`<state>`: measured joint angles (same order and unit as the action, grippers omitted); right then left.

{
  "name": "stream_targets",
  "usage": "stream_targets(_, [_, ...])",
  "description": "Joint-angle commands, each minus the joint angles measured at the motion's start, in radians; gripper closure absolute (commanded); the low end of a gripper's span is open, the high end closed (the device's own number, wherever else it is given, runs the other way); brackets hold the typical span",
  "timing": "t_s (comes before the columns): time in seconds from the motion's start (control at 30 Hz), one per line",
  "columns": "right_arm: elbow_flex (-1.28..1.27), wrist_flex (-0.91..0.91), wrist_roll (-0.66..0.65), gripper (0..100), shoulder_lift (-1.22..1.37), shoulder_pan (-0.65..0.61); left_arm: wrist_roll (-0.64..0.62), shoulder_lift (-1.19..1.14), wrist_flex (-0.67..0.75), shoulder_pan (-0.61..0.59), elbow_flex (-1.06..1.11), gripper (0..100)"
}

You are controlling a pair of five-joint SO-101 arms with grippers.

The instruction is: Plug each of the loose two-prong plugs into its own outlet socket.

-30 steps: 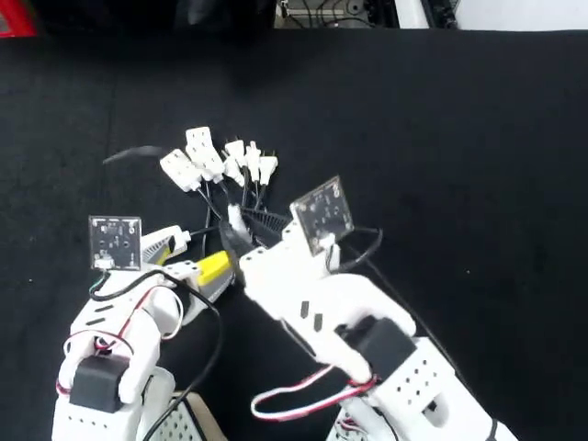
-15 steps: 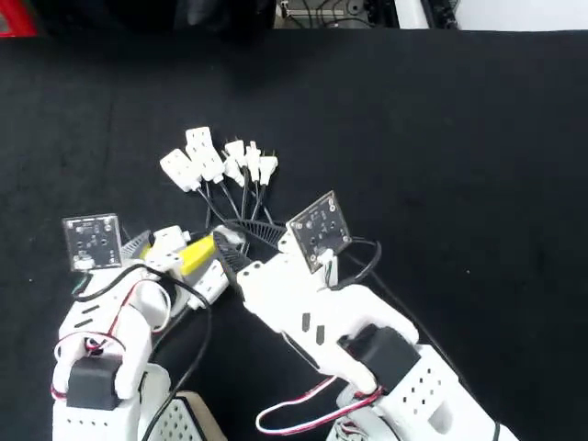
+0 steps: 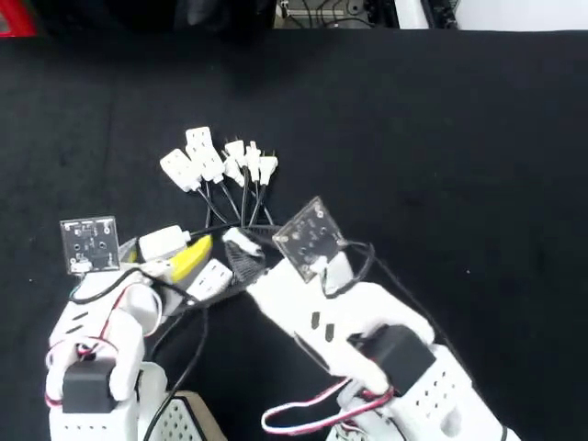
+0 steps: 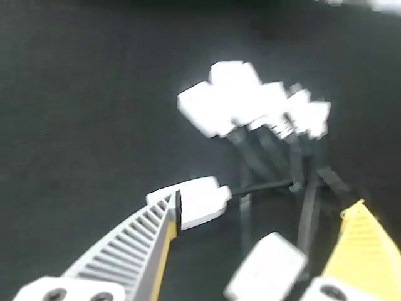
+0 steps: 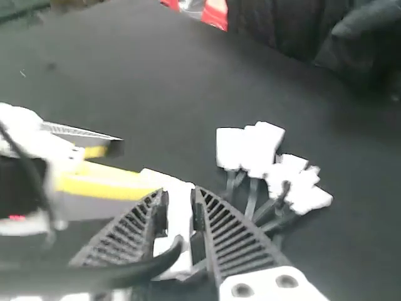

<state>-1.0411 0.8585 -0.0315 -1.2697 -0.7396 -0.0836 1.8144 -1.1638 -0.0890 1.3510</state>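
Observation:
A bundle of white plugs and sockets [image 3: 220,158] on short black cables lies mid-table, also in the left wrist view [image 4: 250,103] and the right wrist view [image 5: 269,160]. My left gripper [image 3: 172,253] stands open near the bundle's cable ends. Its grey finger [image 4: 147,232] touches a white outlet socket. A second white block [image 4: 266,266] lies between that finger and the yellow finger [image 4: 357,244]. Close beside it, my right gripper [image 5: 178,194] is shut on a white plug [image 5: 178,216] at the bundle's near side [image 3: 241,246].
Black cloth [image 3: 441,138] covers the whole table, with open room to the right and far side. The two grippers sit within a few centimetres of each other. Black cables [image 3: 243,207] fan from the bundle toward both arms. Clutter lines the far edge [image 3: 331,11].
The left arm swung left, and its gripper now straddles two white pieces. The right gripper drew back slightly toward the arms.

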Motion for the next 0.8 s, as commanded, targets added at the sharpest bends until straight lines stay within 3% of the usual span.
stream_targets(0.0, [0.131,0.060,-0.083,98.5,0.160,0.021,0.212,0.006,-0.112,-0.154,-0.085,61])
stream_targets(0.33, [0.369,0.069,-0.195,98.6,0.779,0.011,0.413,0.006,-0.166,-0.565,0.087,60])
stream_targets(0.53, [0.403,0.064,-0.216,98.6,0.915,-0.084,0.425,0.006,-0.091,-0.671,0.234,61])
stream_targets(0.77, [0.410,-0.043,-0.166,98.6,1.020,-0.084,0.427,0.006,-0.060,-0.727,0.268,61])
